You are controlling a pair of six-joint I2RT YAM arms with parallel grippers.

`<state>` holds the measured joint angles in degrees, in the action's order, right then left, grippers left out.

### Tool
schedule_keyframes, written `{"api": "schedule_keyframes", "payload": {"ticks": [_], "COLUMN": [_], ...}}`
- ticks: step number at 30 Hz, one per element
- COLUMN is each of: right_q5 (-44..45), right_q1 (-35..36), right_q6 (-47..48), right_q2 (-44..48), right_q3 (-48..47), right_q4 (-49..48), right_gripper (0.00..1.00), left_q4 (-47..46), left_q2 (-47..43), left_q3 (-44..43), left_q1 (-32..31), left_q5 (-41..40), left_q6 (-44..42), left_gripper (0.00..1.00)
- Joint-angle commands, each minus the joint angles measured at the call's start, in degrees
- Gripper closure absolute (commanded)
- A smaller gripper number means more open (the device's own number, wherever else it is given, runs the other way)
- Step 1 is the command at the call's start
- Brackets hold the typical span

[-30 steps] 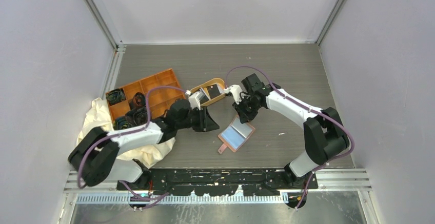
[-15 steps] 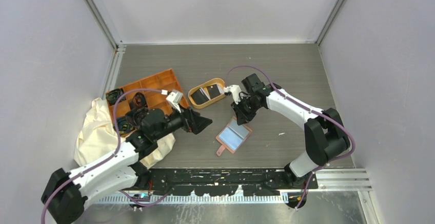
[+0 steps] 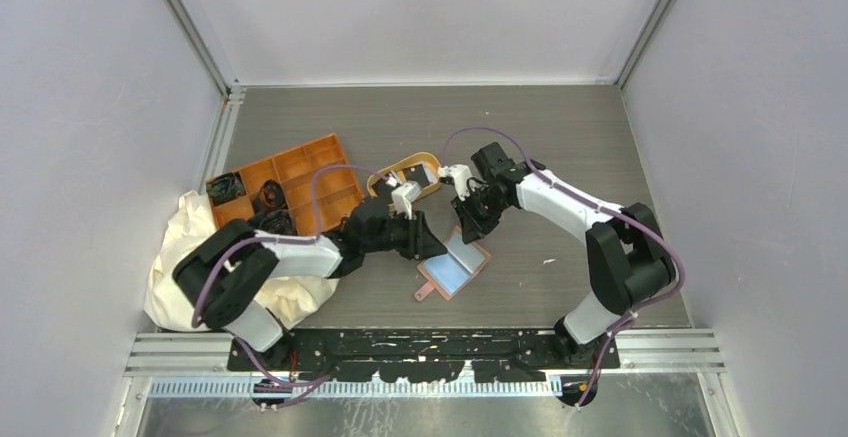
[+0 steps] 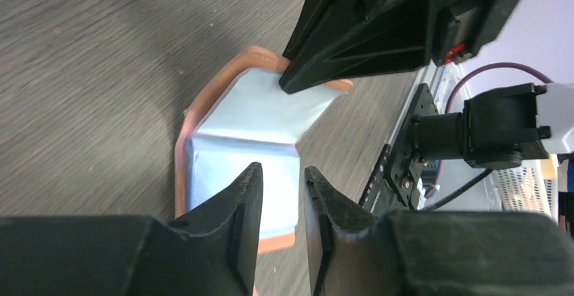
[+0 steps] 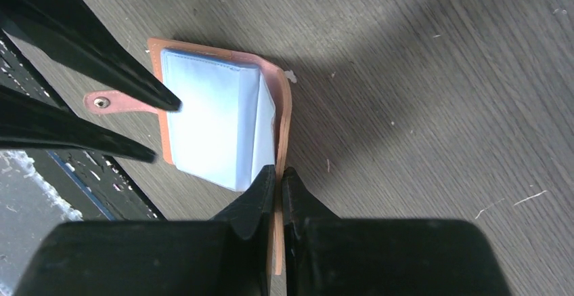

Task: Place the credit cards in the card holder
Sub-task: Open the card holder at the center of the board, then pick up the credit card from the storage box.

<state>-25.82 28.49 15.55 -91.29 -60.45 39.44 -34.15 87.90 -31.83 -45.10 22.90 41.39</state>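
The card holder (image 3: 452, 273) lies open on the table, pinkish-brown with bluish pockets; it also shows in the left wrist view (image 4: 250, 113) and the right wrist view (image 5: 210, 127). My right gripper (image 3: 467, 225) is shut on its far cover edge (image 5: 278, 171) and holds that flap raised. My left gripper (image 3: 428, 244) is at the wallet's left side, jaws a little apart with nothing seen between them (image 4: 283, 171). Its fingers (image 5: 135, 82) point at the pockets. Dark credit cards (image 3: 417, 173) lie in the oval tan-rimmed tray (image 3: 378, 183), partly hidden by the left arm.
An orange compartment tray (image 3: 300, 172) with dark items stands at the left. A cream cloth (image 3: 190, 247) lies under the left arm. The wallet's snap tab (image 5: 101, 101) sticks out toward the near edge. The arm bases line the near edge.
My left gripper moved a little right and down to the wallet's left side. My right gripper kept its hold on the wallet flap.
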Motion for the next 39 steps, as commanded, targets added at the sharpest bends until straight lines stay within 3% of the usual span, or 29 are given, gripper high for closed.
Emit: {"api": "schedule_keyframes", "payload": {"ticks": [1,8,13,16,19,21,24,28,39], "right_q5": [0.62,4.92,10.84,3.31,-13.29,-16.01,-12.64,-8.11,9.35], "right_q1": [-0.28,-1.10,-1.79,-2.46,-2.47,-2.48,-2.53,-3.67,-4.45], "right_q6": [-0.74,0.09,3.24,5.37,8.33,7.86,5.44,2.72,0.95], "right_q2": [-0.59,-0.02,7.18,14.58,15.85,11.91,3.99,-2.19,-12.49], "right_q3": [-2.52,-3.24,-2.93,0.02,3.30,2.62,-0.68,-1.78,-4.05], "right_q4": [-1.30,-0.97,-2.44,-4.42,-3.91,-3.01,-0.93,-1.03,-0.41], "right_gripper": [0.89,0.72,0.55,0.52,0.60,0.72,0.84,0.90,0.91], "left_q4": [-5.59,-7.95,-5.91,-5.26,-6.35,-8.20,-12.03,-15.85,-20.21], "left_q2": [7.24,20.29,24.79,26.15,27.33,28.08,28.81,28.25,28.92], "left_q3": [-6.03,-11.66,-13.35,-13.78,-13.84,-13.74,-12.84,-10.79,-9.27], "left_q1": [-1.41,-2.45,-2.47,-2.45,-2.37,-2.10,-1.67,-0.95,-0.08], "left_q5": [-0.33,1.17,-1.02,-1.95,-1.64,-0.64,0.88,1.44,1.65], "left_q6": [-2.35,-1.25,-1.88,-2.55,-2.95,-2.79,-2.12,-2.27,-1.82], "left_gripper": [0.74,0.82,0.83,0.84,0.84,0.84,0.83,0.83,0.82]}}
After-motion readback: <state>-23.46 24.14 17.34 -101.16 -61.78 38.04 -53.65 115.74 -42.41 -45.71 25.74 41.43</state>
